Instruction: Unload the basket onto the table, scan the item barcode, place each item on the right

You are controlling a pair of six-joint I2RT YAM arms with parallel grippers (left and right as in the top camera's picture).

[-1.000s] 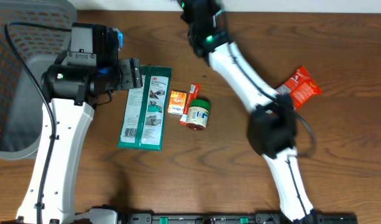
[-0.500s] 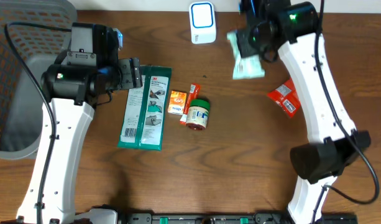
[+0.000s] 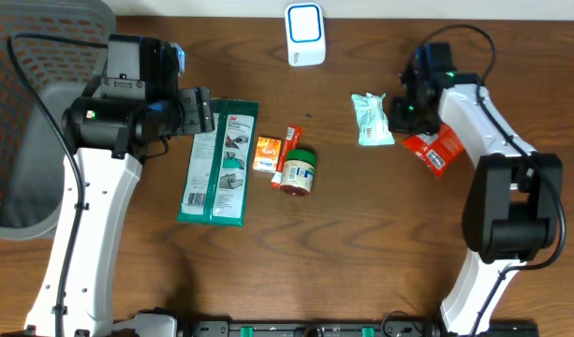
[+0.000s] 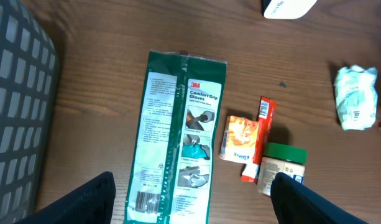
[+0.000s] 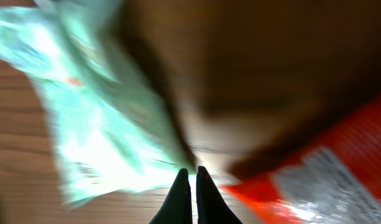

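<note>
Right pincer (image 3: 399, 110) check: pinched shut, empty, moving between mint-green packet (image 3: 372, 119) and red pouch (image 3: 434, 150), far right. Left pincer (image 3: 204, 110): spread wide above 3M gloves pack (image 3: 218, 161), gripping nothing. Looks like picking an item; next, gotta open up, grab, show barcode to white scanner (image 3: 304, 35) at far edge. Green-lidded jar (image 3: 299, 171), orange sachet (image 3: 265, 153) mid-table, not blocking.

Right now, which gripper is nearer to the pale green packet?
Right. The right gripper is just beside the pale green packet, on the side toward the red pouch; the left gripper is far off, at the top of the green gloves pack.
</note>
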